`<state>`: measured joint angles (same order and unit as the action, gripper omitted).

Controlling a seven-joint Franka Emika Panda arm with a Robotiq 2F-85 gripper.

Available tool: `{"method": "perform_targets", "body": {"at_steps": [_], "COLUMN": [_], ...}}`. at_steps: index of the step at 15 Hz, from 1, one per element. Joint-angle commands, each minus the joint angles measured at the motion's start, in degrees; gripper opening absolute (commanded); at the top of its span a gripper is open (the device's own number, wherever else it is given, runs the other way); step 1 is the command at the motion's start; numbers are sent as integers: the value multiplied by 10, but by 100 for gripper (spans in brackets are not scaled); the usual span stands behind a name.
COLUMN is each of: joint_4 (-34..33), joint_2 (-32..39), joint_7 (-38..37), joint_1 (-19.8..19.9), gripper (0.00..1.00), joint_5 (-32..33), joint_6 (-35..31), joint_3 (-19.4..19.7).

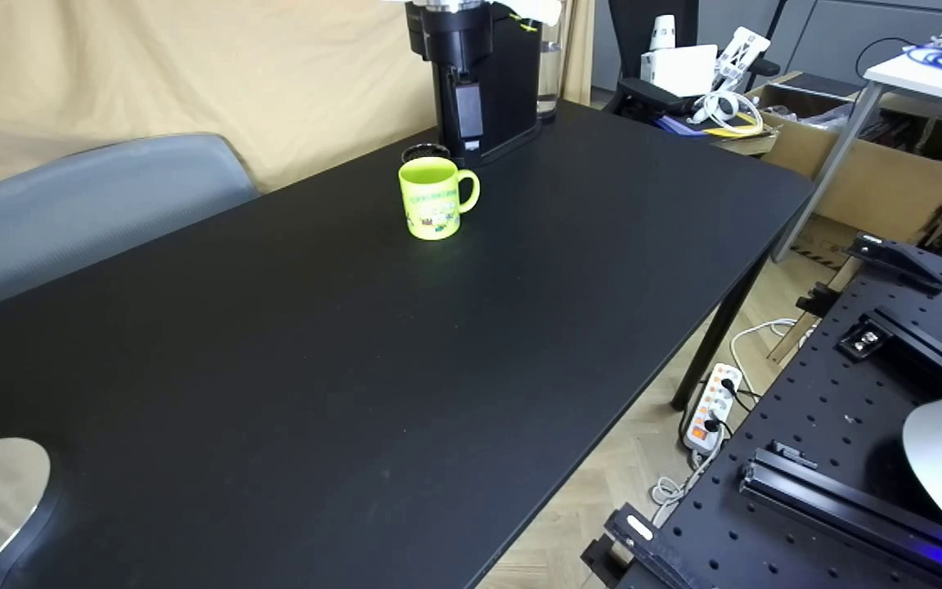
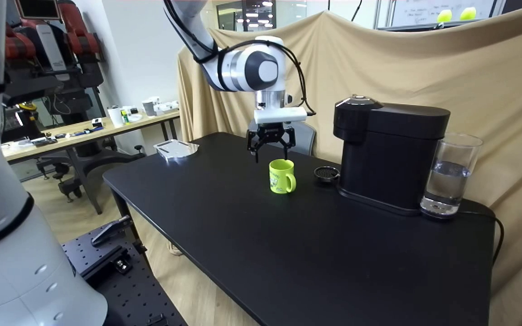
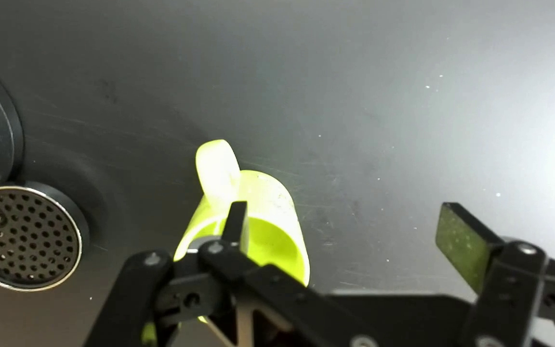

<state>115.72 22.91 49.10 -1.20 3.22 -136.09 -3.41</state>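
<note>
My gripper (image 2: 271, 158) hangs fingers-down above the table, its jaws spread wide with nothing between them. Just below it stands an upright lime-green mug (image 2: 282, 176), visible in both exterior views, with printed figures on its side. In the wrist view the mug (image 3: 268, 207) lies under one finger, which covers part of its rim; its handle points up the picture. The opposite finger pad (image 3: 463, 246) is over bare black tabletop. Whether any finger touches the mug cannot be made out for sure, but a gap seems to show. The inside of the mug is partly hidden.
A black coffee machine (image 2: 388, 158) stands beside the mug, with a round perforated drip tray (image 3: 24, 238) at its foot. Behind it is a clear tank (image 2: 449, 181) holding water. A shiny metal tray (image 2: 177, 148) lies at the table's far end. A grey chair (image 1: 95, 213) backs the table.
</note>
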Motion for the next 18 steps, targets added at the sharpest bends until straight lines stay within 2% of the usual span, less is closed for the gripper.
{"method": "perform_targets", "body": {"at_steps": [1,8,18], "joint_4": [-91,-158,-135], "joint_2": [67,123,117], "joint_7": [32,23,5], "joint_1": [6,-3,11], "gripper": [100,100,100], "joint_5": [40,48,11], "joint_6": [36,23,8], "joint_3": [-13,-36,-44]}}
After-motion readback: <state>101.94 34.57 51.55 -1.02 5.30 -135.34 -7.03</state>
